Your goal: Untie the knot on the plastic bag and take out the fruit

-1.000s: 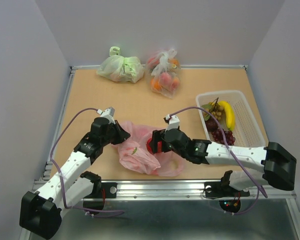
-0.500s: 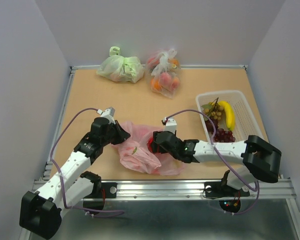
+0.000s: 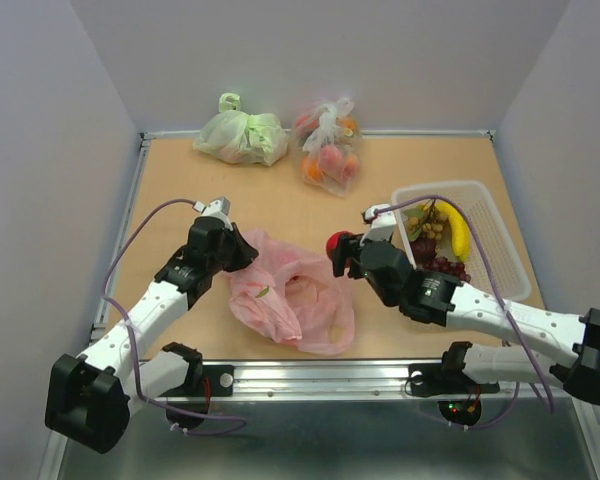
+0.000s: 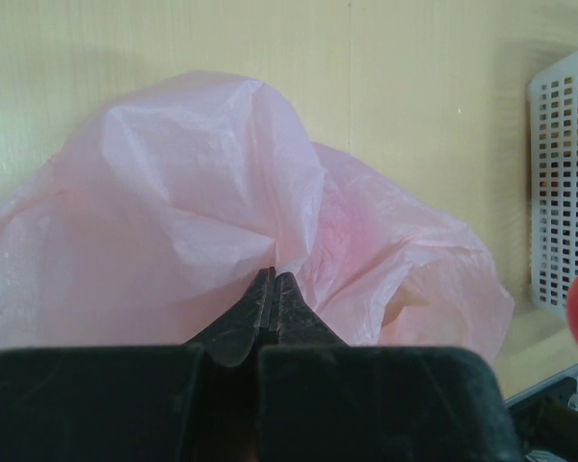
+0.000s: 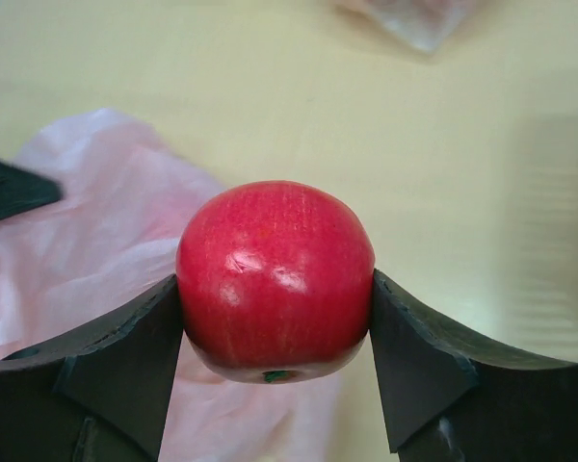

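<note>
The pink plastic bag (image 3: 285, 300) lies slack and crumpled on the table's near middle. No knot shows on it. My left gripper (image 3: 242, 250) is shut on the bag's upper left edge; in the left wrist view its tips (image 4: 273, 279) pinch the pink film (image 4: 193, 192). A round red fruit (image 5: 275, 274) sits between my right gripper's (image 5: 275, 287) fingers, which are shut on it. It hangs above the table just right of the bag (image 3: 338, 243). A yellow banana (image 3: 454, 228), green grapes (image 3: 432, 222) and dark purple grapes (image 3: 442, 268) lie in the white basket (image 3: 502, 240).
A pale green tied bag (image 3: 242, 136) and a clear bag of orange-red fruit (image 3: 328, 150) sit at the table's back edge. The white basket stands at the right, and its corner (image 4: 564, 192) shows in the left wrist view. A small green scrap (image 3: 265, 292) shows through the pink bag.
My right gripper closed on the red fruit at the bag's mouth, lifted it out and carried it right toward the basket. The bag sagged flatter. The left gripper kept its grip.
</note>
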